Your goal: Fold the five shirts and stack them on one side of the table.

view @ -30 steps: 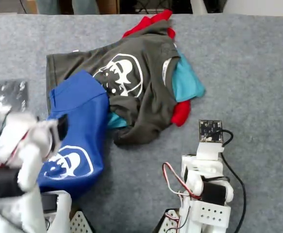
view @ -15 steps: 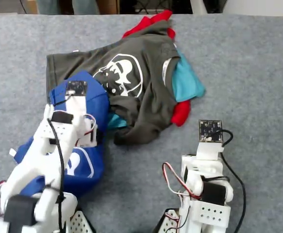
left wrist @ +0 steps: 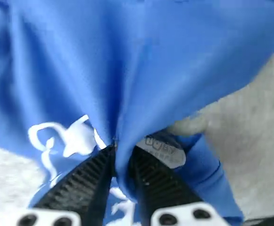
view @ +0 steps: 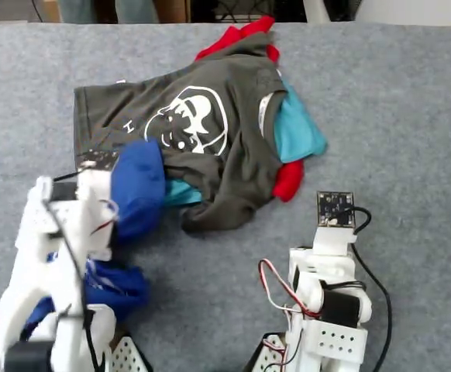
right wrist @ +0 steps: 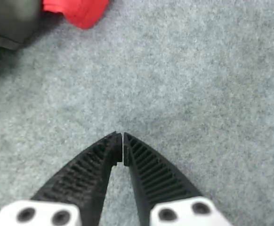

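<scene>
We judge separating in hand: left claw (left wrist: 122, 151) grips blue shirt (view: 136, 190) at pile's (view: 210, 132) 8 o'clock, right claw (right wrist: 122, 140) closed, empty; next, spread it flat.

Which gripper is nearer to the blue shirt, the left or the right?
Left. The left gripper is shut on the blue shirt; the right gripper sits shut over the bare table, apart from it.

The right pincer (right wrist: 122, 141), closed, hovers over grey felt (right wrist: 198, 94).
</scene>
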